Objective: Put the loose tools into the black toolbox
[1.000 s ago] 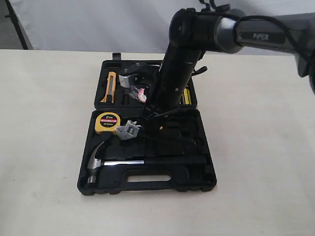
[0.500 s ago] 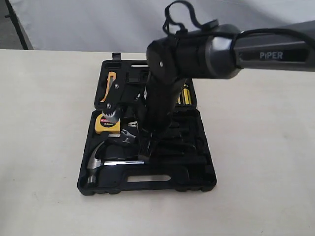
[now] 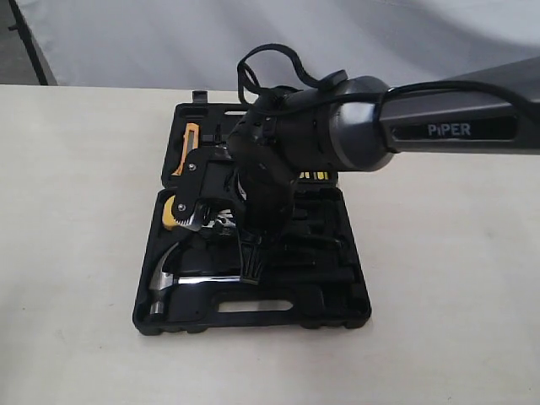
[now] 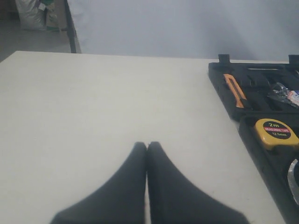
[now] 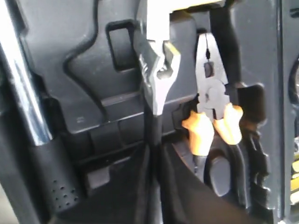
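The black toolbox lies open on the table, also seen from the left wrist. My right gripper reaches down into the near half, shut on the black handle of the adjustable wrench. The wrench's silver head sits low over a recess beside the pliers. The claw hammer lies in its recess along the front, its shaft beside the gripper. The wrapped tape roll rests in the far half; the arm hides it in the exterior view. My left gripper is shut and empty over bare table.
The yellow tape measure and orange-handled pliers sit in the near half. An orange utility knife lies in the far half. My right arm spans the case from the right. Cream table surrounds the case.
The right arm has turned its wrist, keeping the wrench low over the near half. It now covers the tape roll and most of the tape measure.
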